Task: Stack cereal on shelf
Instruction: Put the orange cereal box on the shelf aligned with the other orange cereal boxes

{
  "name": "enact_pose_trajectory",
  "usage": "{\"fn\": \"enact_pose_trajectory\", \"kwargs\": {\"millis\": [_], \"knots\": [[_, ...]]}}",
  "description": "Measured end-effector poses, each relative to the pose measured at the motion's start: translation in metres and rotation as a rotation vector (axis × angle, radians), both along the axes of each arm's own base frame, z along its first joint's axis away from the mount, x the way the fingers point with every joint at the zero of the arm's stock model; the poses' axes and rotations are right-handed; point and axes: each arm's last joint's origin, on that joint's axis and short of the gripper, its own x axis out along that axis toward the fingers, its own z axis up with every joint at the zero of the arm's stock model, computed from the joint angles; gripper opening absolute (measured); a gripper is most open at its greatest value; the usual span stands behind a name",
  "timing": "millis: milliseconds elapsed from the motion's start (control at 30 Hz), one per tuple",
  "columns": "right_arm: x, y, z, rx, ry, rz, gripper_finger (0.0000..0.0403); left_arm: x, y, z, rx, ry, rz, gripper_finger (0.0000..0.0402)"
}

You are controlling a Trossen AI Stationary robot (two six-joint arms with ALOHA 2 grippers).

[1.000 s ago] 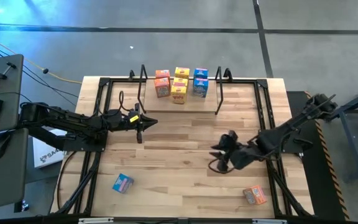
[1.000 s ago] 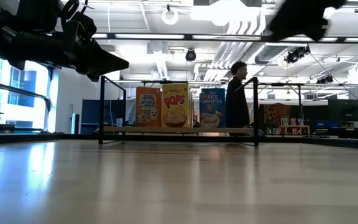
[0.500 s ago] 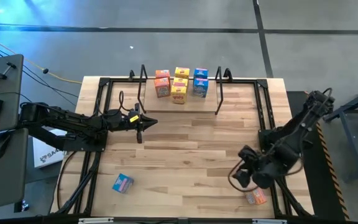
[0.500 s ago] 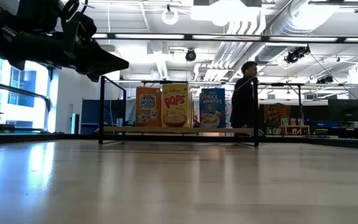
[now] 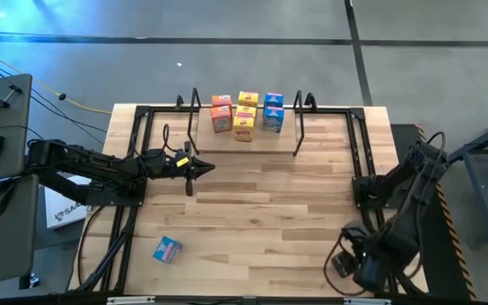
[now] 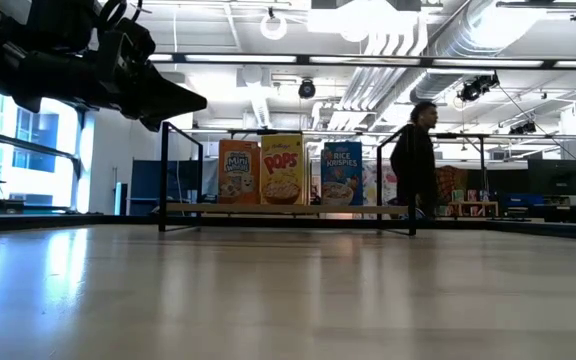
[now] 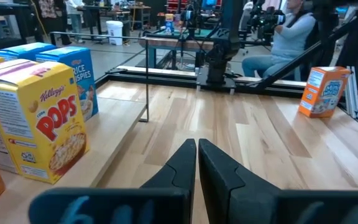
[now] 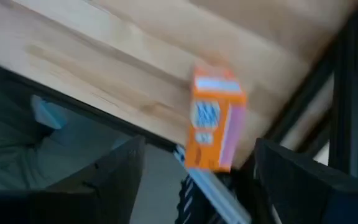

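Note:
Several cereal boxes, among them an orange one (image 6: 239, 172), a yellow one (image 6: 282, 170) and a blue one (image 6: 342, 173), stand upright on the shelf (image 5: 288, 135) at the table's far side. A blue box (image 5: 167, 249) lies on the table at the near left. An orange box (image 8: 215, 119) stands at the near right corner; it also shows in the left wrist view (image 7: 321, 91). My right gripper (image 8: 199, 142) is open over this box, a finger on either side, apart from it; in the high view my right gripper (image 5: 352, 261) hides the box. My left gripper (image 5: 195, 167) is shut and empty, above the table in front of the shelf's left end.
Black frame rails (image 5: 139, 152) run along the table's left and right sides and around its corners. A person (image 6: 413, 165) walks in the room behind the shelf. Bare tabletop (image 5: 252, 203) lies between the two arms.
My right gripper has swung from the table's middle toward the near right corner and now stands over the orange box there. The person behind the shelf has walked to the right.

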Motion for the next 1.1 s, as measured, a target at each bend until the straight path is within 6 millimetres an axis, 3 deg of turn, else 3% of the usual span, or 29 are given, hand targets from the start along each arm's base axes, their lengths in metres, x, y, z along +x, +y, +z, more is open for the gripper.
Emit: {"fn": "enact_pose_trajectory", "kwargs": {"millis": [233,367,1100], "knots": [[-0.004,0.031,-0.023,0.03,0.051,-0.118,0.0287,0.0,0.0,0.0,0.0,0.0,0.0,0.001],[-0.004,0.039,-0.036,-0.017,0.082,-0.12,0.0287,0.0,0.0,0.0,-0.003,0.0,0.0,0.001],[0.003,0.048,-0.068,-0.183,0.135,-0.051,0.0287,0.0,0.0,0.0,-0.018,-0.002,0.0,0.001]]}}
